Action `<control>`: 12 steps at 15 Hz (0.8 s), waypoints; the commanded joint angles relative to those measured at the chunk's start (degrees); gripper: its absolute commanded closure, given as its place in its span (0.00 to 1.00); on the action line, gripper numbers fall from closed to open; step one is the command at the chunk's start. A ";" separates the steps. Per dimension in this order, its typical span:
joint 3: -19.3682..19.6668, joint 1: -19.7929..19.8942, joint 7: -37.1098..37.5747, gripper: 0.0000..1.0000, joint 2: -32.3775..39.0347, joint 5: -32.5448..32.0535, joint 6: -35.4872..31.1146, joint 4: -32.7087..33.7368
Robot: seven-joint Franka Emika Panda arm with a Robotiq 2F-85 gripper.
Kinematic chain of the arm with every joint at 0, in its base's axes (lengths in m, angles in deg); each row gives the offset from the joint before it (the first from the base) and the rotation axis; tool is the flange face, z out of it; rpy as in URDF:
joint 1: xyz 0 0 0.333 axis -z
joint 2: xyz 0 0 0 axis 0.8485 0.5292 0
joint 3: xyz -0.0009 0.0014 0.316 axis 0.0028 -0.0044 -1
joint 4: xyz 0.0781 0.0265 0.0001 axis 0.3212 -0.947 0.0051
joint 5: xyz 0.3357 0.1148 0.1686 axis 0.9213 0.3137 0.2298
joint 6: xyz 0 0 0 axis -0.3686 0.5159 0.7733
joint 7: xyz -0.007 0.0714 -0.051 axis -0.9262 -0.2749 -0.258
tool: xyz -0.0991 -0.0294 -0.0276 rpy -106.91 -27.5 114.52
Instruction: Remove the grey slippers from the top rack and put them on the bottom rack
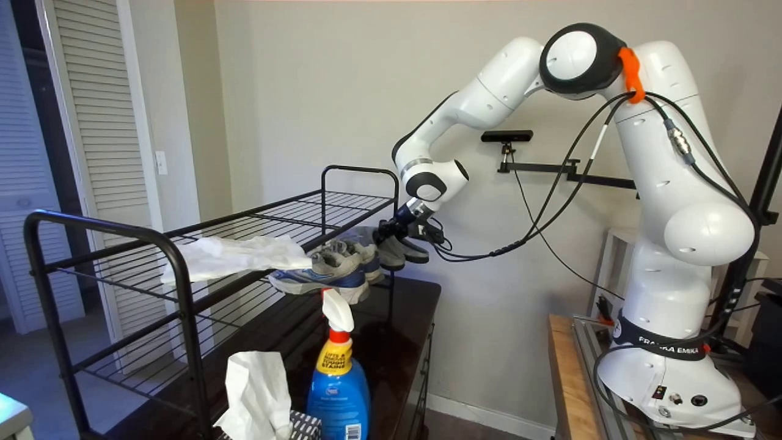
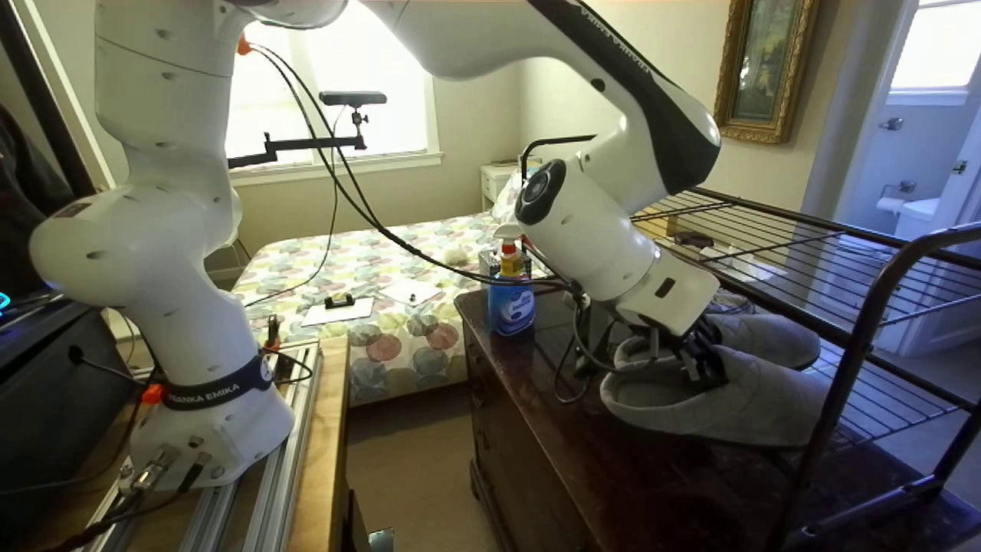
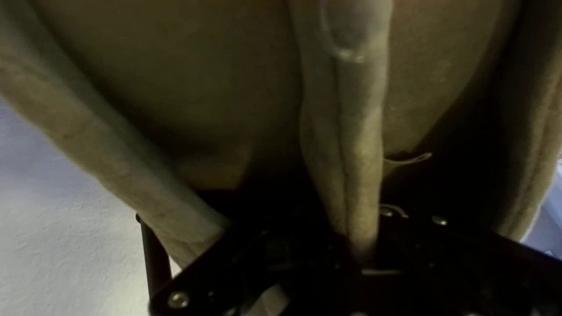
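Observation:
The two grey slippers sit side by side at the level of the bottom rack (image 2: 912,402), under the top rack (image 2: 774,226). The near slipper (image 2: 736,395) and the far slipper (image 2: 774,337) point toes into the rack, heels sticking out past its edge. The slippers also show in an exterior view (image 1: 397,252), partly behind the sneakers. My gripper (image 2: 701,360) is between them, closed on their adjoining side walls. In the wrist view the pinched walls (image 3: 362,193) run down between the dark fingers (image 3: 351,245). Whether the soles rest fully on the wires is hidden.
Grey-blue sneakers (image 1: 330,272) sit on the bottom rack beside the slippers. A white cloth (image 1: 235,253) lies on the top rack. A blue spray bottle (image 1: 339,391) and tissue box (image 1: 305,425) stand on the dark dresser (image 1: 421,305). Black rack posts (image 2: 858,345) stand close by.

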 commanded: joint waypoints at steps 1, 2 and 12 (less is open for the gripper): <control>1.27 -1.23 -3.98 0.97 -0.19 2.11 1.08 2.28; 1.10 -1.29 -4.32 0.97 -0.01 1.87 1.01 2.74; 0.84 -2.58 -5.85 0.97 3.09 1.44 0.97 5.97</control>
